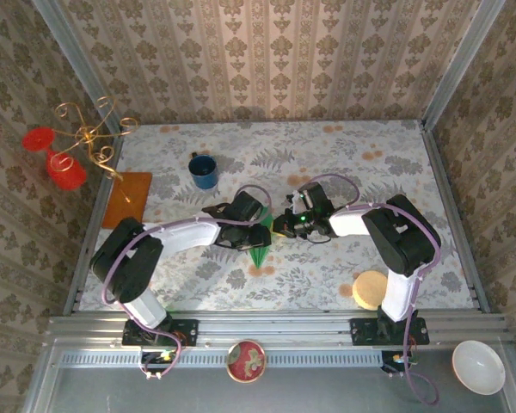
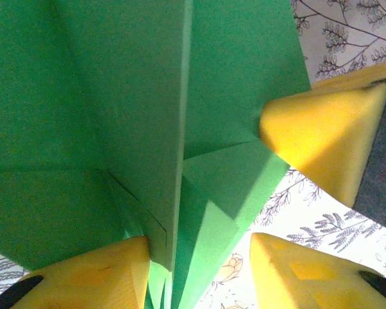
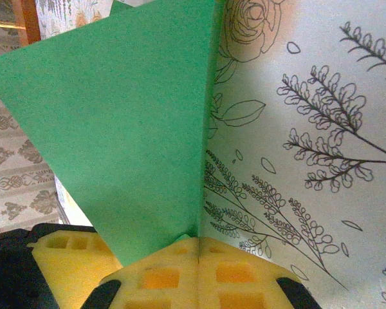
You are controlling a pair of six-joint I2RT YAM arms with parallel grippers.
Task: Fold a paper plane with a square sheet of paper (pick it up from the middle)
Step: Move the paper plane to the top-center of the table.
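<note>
While the blue mug [image 1: 203, 170] and orange-brown sheet [image 1: 127, 198] lie well apart at far left, the paper plane [image 1: 258, 255] sits mid-table, its middle partly hidden under the left gripper, long axis near-to-far, nose toward the bases, pinched by the clenched right gripper [image 3: 198, 243], the left gripper [image 2: 198, 241] parted around its fold.

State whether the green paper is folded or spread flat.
Folded: the green paper shows creases and layered flaps meeting along a centre ridge, and seen from overhead it tapers to a point.
</note>
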